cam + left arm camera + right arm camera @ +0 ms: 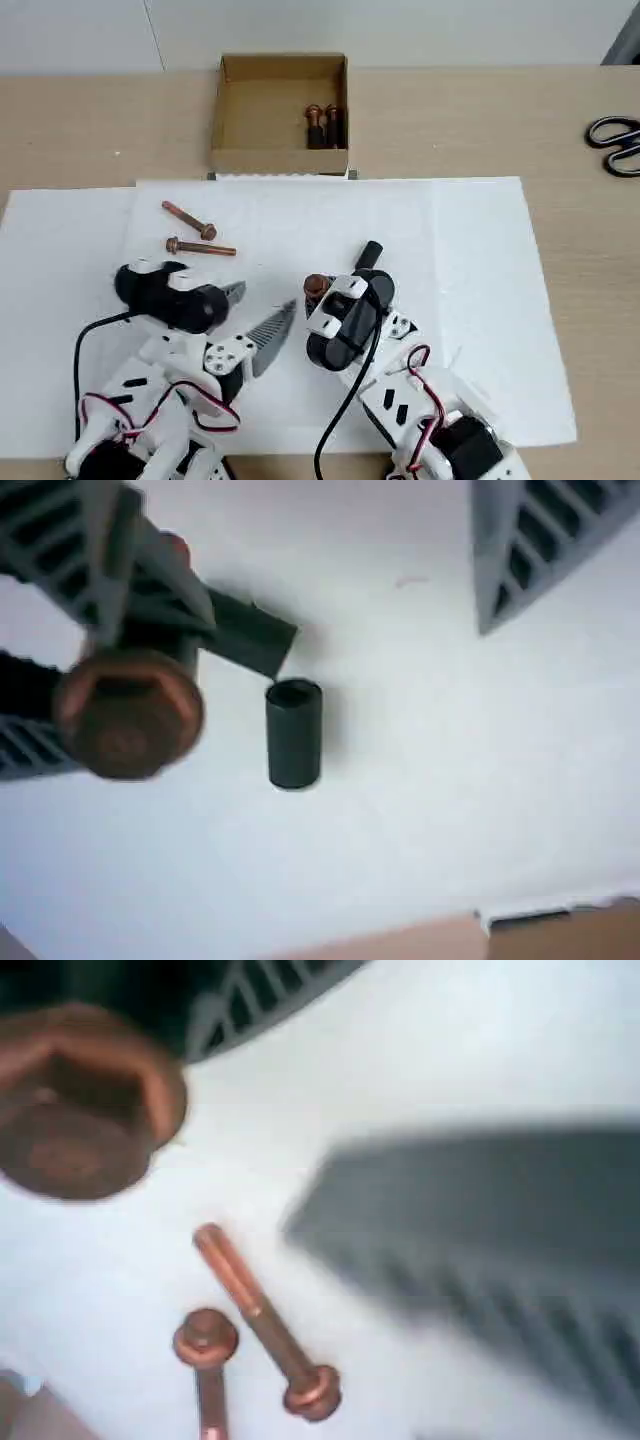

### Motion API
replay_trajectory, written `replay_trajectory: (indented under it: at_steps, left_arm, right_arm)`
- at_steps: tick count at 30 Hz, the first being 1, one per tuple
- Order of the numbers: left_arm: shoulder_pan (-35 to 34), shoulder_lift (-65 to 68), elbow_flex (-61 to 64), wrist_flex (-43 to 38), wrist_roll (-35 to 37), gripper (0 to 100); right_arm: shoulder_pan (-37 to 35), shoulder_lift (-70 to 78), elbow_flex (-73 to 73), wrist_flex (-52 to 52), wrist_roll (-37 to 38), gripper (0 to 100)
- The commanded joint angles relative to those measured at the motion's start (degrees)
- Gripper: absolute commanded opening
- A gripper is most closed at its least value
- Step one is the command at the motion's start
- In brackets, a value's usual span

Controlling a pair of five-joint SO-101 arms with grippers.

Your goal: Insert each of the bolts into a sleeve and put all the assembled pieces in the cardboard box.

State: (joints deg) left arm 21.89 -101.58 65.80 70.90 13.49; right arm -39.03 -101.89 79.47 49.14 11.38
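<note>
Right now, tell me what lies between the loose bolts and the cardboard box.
Nothing: in the high view, bare white paper runs from the loose bolts to the cardboard box.

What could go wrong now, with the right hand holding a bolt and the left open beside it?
The open left hand hangs close to the right hand gripping the bolt: closing in could knock the bolt askew. The loose sleeve sits near both on the paper; a nudge might roll it away. The two spare bolts lie close together, so grabbing one may shift the other.
</note>
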Motion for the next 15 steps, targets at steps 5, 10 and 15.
replay_trajectory:
  at_steps: [5, 10, 15]
  left_arm:
    - [-6.59, 0.18, -3.65, 0.26, -0.26, 1]
    - [-16.97, 0.26, 0.84, -0.62, -0.26, 0]
    - [-25.49, 0.18, 14.81, -5.45, 0.09, 0]
  right_arm:
    - [0.66, -0.4, 1.05, -2.42, 0.18, 0.3]
    - [4.79, -0.04, 2.37, -4.35, -6.07, 0.2]
    - [11.12, 0.22, 5.63, -11.56, -11.78, 0.2]
